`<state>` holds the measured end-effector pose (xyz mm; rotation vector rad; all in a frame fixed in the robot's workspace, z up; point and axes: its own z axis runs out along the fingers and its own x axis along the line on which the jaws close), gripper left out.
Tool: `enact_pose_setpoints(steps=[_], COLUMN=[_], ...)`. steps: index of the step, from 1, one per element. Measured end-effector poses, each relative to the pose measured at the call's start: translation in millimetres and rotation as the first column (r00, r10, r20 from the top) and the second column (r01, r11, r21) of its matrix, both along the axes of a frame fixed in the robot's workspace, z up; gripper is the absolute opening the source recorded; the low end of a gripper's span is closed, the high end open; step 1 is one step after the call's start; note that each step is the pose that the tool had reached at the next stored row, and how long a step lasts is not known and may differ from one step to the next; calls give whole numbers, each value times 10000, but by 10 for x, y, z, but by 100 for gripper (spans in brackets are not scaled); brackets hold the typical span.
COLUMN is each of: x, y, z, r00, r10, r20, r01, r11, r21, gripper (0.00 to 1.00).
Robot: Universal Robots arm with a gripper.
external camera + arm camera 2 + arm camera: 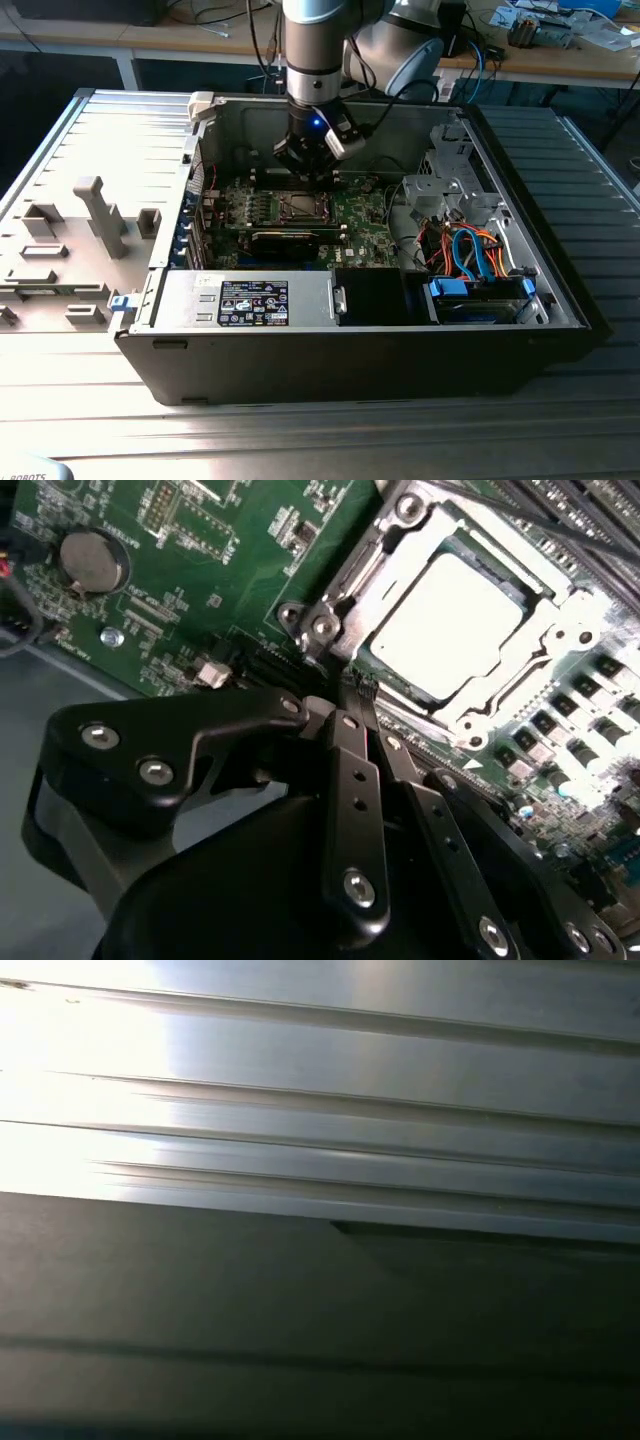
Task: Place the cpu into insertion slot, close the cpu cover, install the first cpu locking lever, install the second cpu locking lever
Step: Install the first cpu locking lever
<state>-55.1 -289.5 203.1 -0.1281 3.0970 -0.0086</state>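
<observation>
- The flat square cpu with its dull silver-grey metal top is seen in the upper right of the second wrist view, seated inside the square insertion slot framed in silver metal on the green circuit board.
- The thin silver cpu cover, a frame plate with a cut-out centre, is seen lying down around the chip, its edges overlapping the chip's border.
- In the exterior view the socket is found at the centre of the open black computer case, with the black gripper held just above and behind it.
- In the second wrist view the gripper's black fingers are seen drawn together with nothing between them, their tips close beside the lower left corner of the socket frame.
- The chip is judged light, rigid and smooth on top; being seated and covered, it is no longer a thing to be taken hold of.
- The cover is judged thin, stiff sheet metal on a hinge, best pressed on its flat frame edge, never on the chip.
- The locking levers are judged to be springy wire, slippery under a fingertip; they cannot be made out clearly here.
- The socket contacts under the chip are judged fragile, so sideways force is to be avoided.
</observation>
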Motion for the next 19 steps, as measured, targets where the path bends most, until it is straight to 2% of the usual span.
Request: enact_pose_setpoints(steps=[6,9,14,17,18,19], x=[-1,-1,-1,-1,-1,-1], y=[-5,-44,-237,-373,-399,-423], z=[188,206,206,206,206,207], r00=[10000,10000,10000,10000,10000,10000], r10=[2,1,-1,0,0,1], r20=[-16,-14,-16,-16,-14,-17], r01=[-3,-1,1,0,0,-1], r11=[10000,10000,10000,10000,9999,9998], r21=[-24,-47,-72,-92,-109,-219], gripper=[11,11,11,11,11,11])
